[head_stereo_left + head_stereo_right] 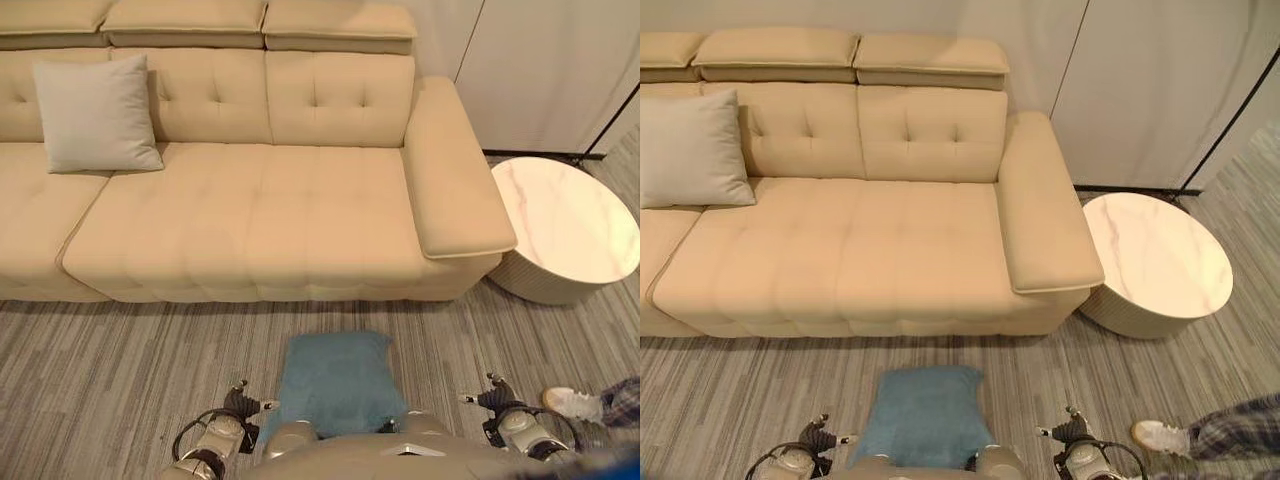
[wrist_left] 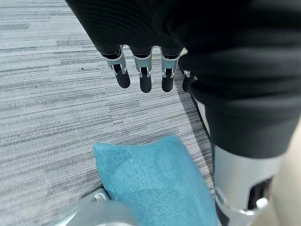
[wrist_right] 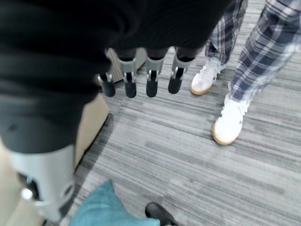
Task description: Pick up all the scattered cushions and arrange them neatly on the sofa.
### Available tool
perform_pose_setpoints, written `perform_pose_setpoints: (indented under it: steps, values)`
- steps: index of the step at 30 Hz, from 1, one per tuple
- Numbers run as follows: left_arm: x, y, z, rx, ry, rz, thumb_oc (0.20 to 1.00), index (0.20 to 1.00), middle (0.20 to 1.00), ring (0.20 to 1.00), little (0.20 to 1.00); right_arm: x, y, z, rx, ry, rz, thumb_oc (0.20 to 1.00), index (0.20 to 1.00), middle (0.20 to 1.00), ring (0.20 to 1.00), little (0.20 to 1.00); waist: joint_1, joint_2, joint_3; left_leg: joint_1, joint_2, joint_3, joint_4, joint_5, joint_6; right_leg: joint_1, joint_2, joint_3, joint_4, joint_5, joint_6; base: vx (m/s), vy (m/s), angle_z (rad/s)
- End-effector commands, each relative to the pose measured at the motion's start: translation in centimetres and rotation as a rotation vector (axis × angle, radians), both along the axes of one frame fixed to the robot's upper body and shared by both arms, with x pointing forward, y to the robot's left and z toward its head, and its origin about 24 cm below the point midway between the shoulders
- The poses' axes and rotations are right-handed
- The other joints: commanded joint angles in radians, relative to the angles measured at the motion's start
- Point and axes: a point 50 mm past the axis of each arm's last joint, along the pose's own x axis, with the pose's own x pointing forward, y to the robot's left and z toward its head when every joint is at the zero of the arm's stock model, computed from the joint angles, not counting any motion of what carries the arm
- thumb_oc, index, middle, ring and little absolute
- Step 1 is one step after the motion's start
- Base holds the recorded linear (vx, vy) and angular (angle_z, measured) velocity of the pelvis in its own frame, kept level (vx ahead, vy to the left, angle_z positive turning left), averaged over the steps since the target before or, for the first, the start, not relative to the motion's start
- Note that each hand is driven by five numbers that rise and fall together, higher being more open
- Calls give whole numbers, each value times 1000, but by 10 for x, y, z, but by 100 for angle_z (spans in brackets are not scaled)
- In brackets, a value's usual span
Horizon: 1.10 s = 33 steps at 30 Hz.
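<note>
Left hand (image 2: 141, 75) hangs beside blue cushion (image 1: 337, 380) on floor.

No text, label, number or sign can be read in any of the views. The sofa (image 1: 250, 210), the two cushions, the round table top (image 1: 565, 215), the carpet and the wall panels carry no legible print, and the person's white shoes (image 3: 225, 122) show none that can be made out.

Blue cushion (image 1: 337, 385) flat on floor, grey cushion (image 1: 96, 113) upright on sofa (image 1: 300, 220)
</note>
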Motion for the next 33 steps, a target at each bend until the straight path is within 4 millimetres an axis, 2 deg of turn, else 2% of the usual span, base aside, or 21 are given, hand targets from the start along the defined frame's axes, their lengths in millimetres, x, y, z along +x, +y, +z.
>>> perform_pose_setpoints:
  steps: [1,9,12,15,18,20,22,24,30,33]
  values:
    - [7,16,7,46,-35,-8,1000,1000,1000,1000,1000,12,5,2,-7,-16,30,1000,1000,1000,1000,1000,7,-47,-9,-27,8,-61,20,-54,-50,117,-52,43,-129,35,136,21,75,-17]
    - [7,15,7,45,-30,-23,1000,1000,1000,1000,1000,9,4,1,-10,-8,19,1000,1000,1000,1000,1000,9,-46,-14,-18,-2,-57,2,-56,-50,115,-61,36,-153,45,141,36,8,-3]
    - [11,16,8,47,-42,-8,1000,1000,1000,1000,1000,16,1,5,-15,-34,4,1000,1000,1000,1000,1000,11,-46,4,-45,4,-62,13,-54,-55,99,-59,32,-155,44,136,-52,-55,3]
    - [23,18,12,48,-80,53,1000,1000,1000,1000,1000,34,0,13,-17,-102,-34,1000,1000,1000,1000,1000,9,-48,58,-144,15,-75,66,-48,-64,20,-64,26,-127,45,124,-239,-98,8]
    - [42,18,20,18,-159,143,1000,1000,1000,1000,1000,59,-1,26,-9,-197,-81,1000,1000,1000,1000,1000,8,-44,122,-300,20,-88,165,-43,-67,-129,-76,19,-43,53,103,-245,-68,17]
    - [49,19,23,5,-194,185,1000,1000,1000,1000,1000,70,0,31,3,-239,-101,1000,1000,1000,1000,1000,8,-41,131,-360,21,-92,201,-44,-68,-192,-77,22,-7,52,94,-109,-37,18]
    - [64,20,31,-2,-260,217,1000,1000,1000,1000,1000,93,4,45,10,-324,-101,1000,1000,1000,1000,1000,10,-39,148,-458,29,-98,245,-37,-68,-298,-83,20,49,52,86,-109,-36,2]
    - [74,19,37,-9,-301,229,1000,1000,1000,1000,1000,105,7,53,16,-369,-96,1000,1000,1000,1000,1000,11,-40,144,-489,32,-101,248,-32,-68,-332,-83,25,58,51,84,-27,-8,1]
    - [75,14,36,-17,-310,215,1000,1000,1000,1000,1000,99,9,49,24,-362,-95,1000,1000,1000,1000,1000,11,-43,127,-422,19,-113,193,-35,-69,-273,-78,30,14,50,93,77,-14,-4]
    - [63,13,29,-13,-255,184,1000,1000,1000,1000,1000,83,6,39,15,-304,-90,1000,1000,1000,1000,1000,9,-42,111,-346,12,-114,148,-36,-69,-201,-74,29,-26,51,100,80,5,1]
